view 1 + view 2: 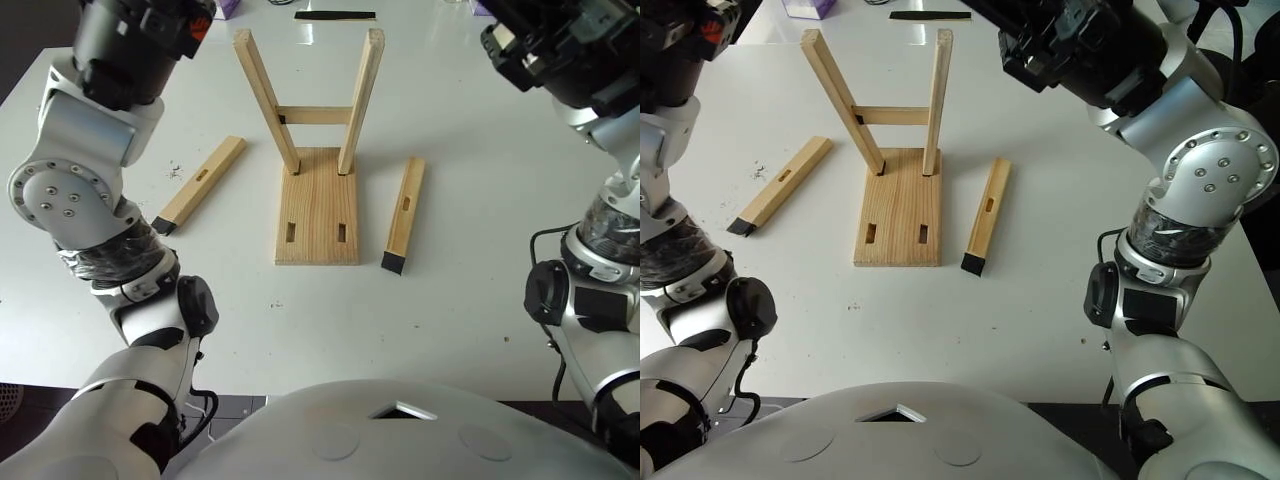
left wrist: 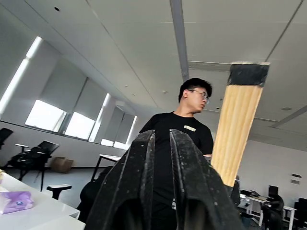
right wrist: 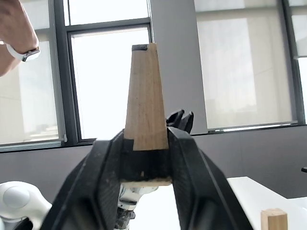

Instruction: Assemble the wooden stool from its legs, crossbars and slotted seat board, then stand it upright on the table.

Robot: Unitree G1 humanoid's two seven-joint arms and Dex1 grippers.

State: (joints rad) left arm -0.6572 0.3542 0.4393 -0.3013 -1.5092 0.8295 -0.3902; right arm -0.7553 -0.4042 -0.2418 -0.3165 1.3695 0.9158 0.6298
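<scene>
Lying flat on the white table (image 1: 480,250), the slotted seat board (image 1: 317,215) carries two upright legs (image 1: 268,100) joined by a crossbar (image 1: 315,115) (two loose legs (image 1: 200,185) flank it); left gripper (image 2: 162,133) nearly closed, empty; right gripper (image 3: 147,134) holding a wooden piece

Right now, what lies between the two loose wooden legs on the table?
The slotted seat board, with a two-legged frame standing in it; both eye views show it.

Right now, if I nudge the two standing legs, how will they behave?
Probably stiff together: a crossbar joins the standing legs. May rock or pull out: tall, held only by slots at the far end of the seat board.
</scene>
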